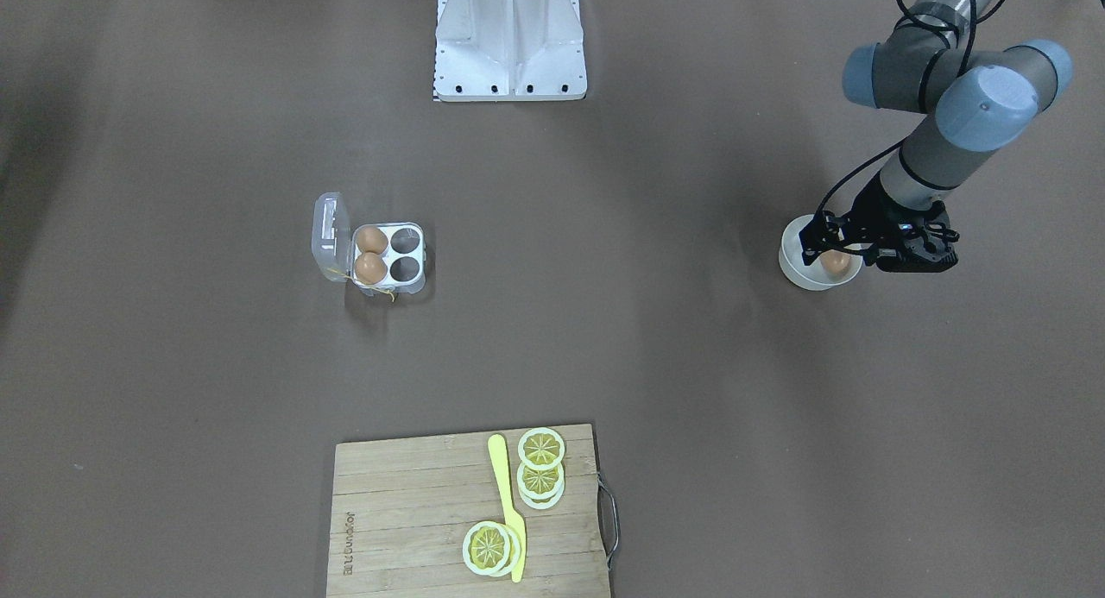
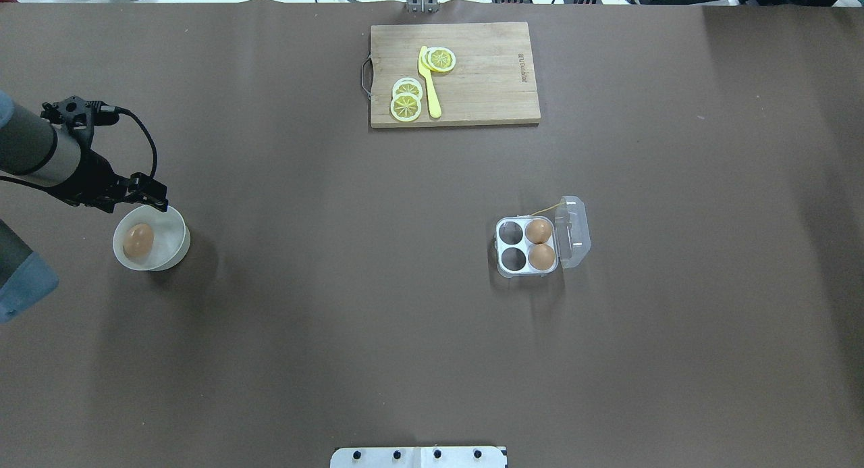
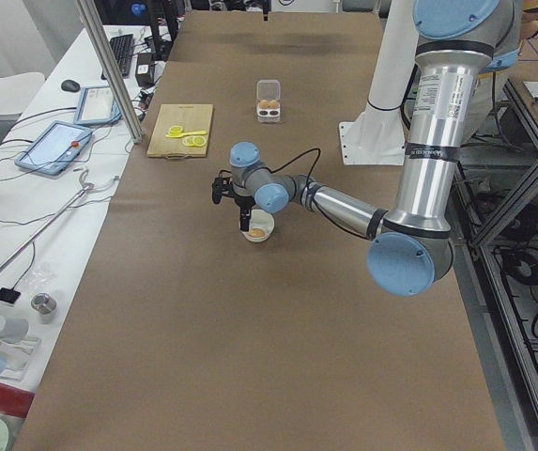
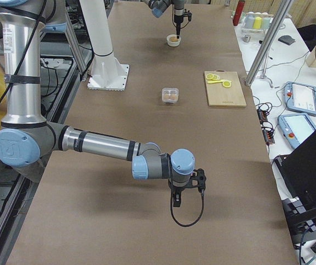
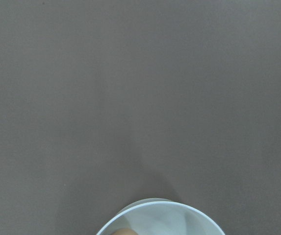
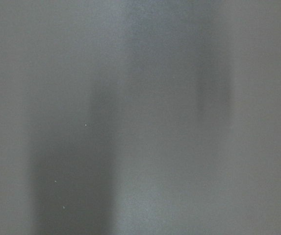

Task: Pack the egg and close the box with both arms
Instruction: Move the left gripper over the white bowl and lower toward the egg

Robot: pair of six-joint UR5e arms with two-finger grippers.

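Egg (image 2: pixel 138 240) lies in bowl (image 2: pixel 177 242) at overhead view's left, left gripper (image 2: pixel 150 199) poised at its rim, likely to pick, grip state unreadable; box (image 2: pixel 501 246) waits lid-open right of centre, two cells free; right gripper (image 4: pixel 184 189) idles apart, state likewise unreadable.

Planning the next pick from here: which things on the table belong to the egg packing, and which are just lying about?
Job:
egg in the bowl
box, lid open, two eggs in it
left gripper at the bowl

Lying about:
board
lemon slices
knife
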